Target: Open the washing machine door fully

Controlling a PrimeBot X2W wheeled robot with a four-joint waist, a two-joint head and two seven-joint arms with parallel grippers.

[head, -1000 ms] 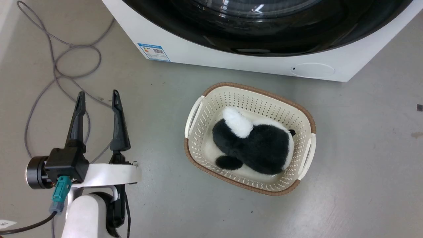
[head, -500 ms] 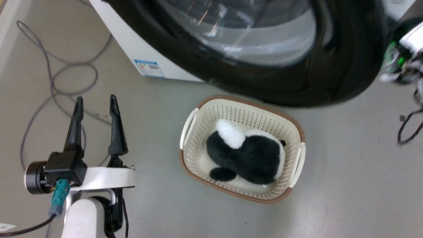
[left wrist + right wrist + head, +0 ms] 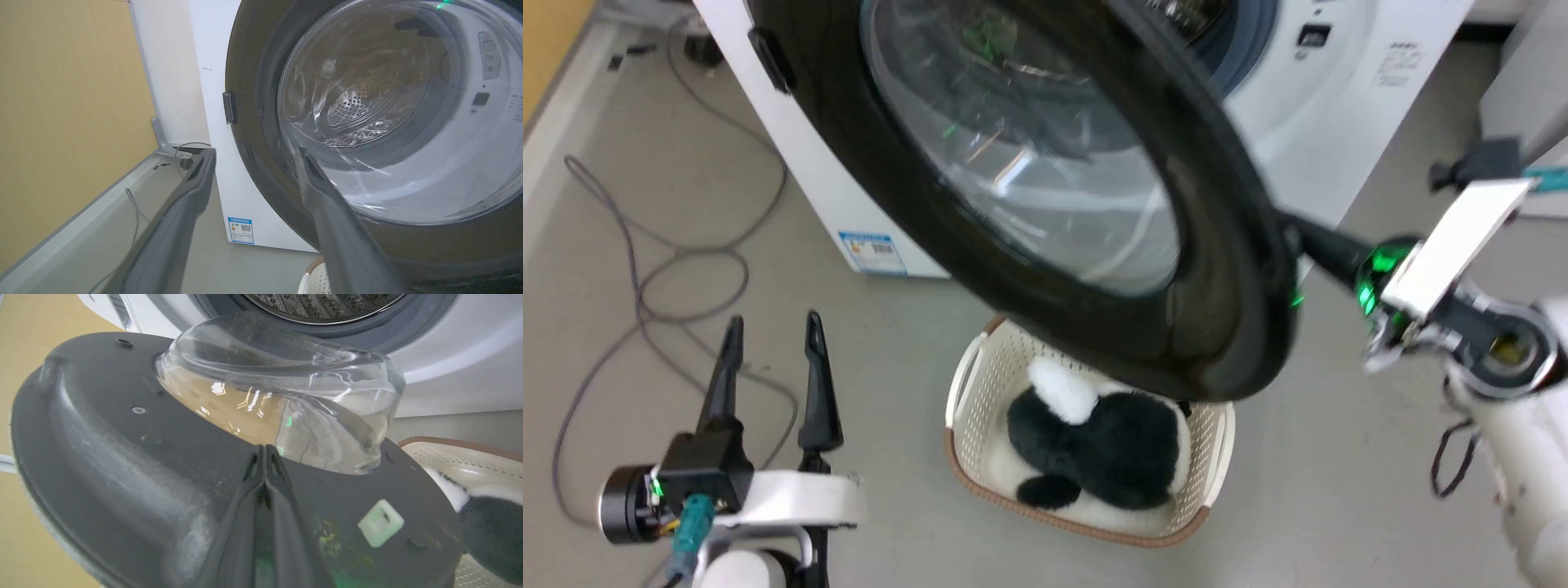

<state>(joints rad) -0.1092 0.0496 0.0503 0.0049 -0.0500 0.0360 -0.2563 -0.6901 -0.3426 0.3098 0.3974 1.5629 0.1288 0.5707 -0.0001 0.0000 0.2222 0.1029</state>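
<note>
Swung out from the big white front-loading washing machine now: the large round glossy black washing machine door, clear bulging glass bowl at its centre. Hangs from eleven to four o'clock in the head view, over the cream perforated plastic basket. Lay shut flat against the white front a second ago, though the camera has also turned since. Bares the steel perforated drum and blue-grey rubber ring at one o'clock. At three o'clock, the right gripper: dark fingers pressed together on nothing, lying against the door's grey-black inner face just beside the bowl. At seven o'clock, the left gripper: spread wide, empty, well apart from the door. Partly open only, by the look of it; probably needs more outward push toward the hinge.
</note>
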